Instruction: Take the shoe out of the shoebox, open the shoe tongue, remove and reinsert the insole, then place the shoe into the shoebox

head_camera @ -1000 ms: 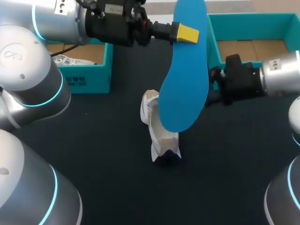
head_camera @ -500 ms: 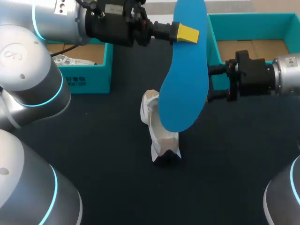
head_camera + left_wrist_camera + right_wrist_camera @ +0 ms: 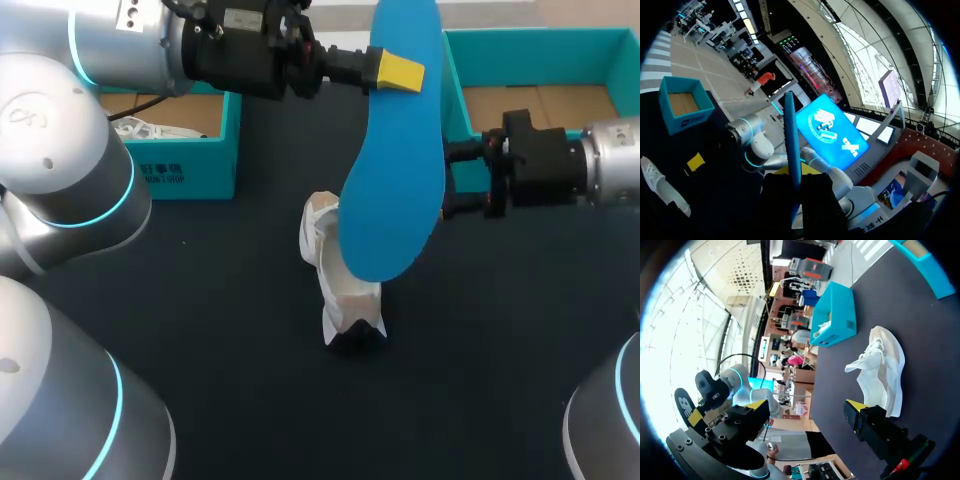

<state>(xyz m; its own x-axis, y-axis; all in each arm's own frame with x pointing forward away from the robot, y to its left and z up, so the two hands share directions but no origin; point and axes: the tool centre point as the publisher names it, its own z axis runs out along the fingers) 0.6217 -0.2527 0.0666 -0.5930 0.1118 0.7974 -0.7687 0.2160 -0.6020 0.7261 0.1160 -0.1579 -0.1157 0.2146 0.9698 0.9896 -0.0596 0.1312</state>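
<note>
My left gripper [image 3: 400, 72] is shut on the upper end of a blue insole [image 3: 392, 170], which hangs upright above the table. Seen from the left wrist, the insole [image 3: 791, 140] stands edge-on between the fingers of the left gripper [image 3: 792, 172]. Below it a white shoe [image 3: 340, 285] lies on the black table; the insole's lower end hides part of it. My right gripper [image 3: 450, 180] stands open just right of the insole, level with its middle, its tips partly hidden behind it. In the right wrist view the shoe [image 3: 880, 370] lies ahead of the open right gripper [image 3: 805, 407].
A teal shoebox [image 3: 200, 160] stands at the back left with another white shoe [image 3: 140, 128] inside. A second teal shoebox [image 3: 455, 90], showing its cardboard floor, is at the back right, close behind my right gripper. The table is black.
My right wrist rolled and drew slightly to the right early on, then kept still. The left arm, the insole and the shoe have not moved.
</note>
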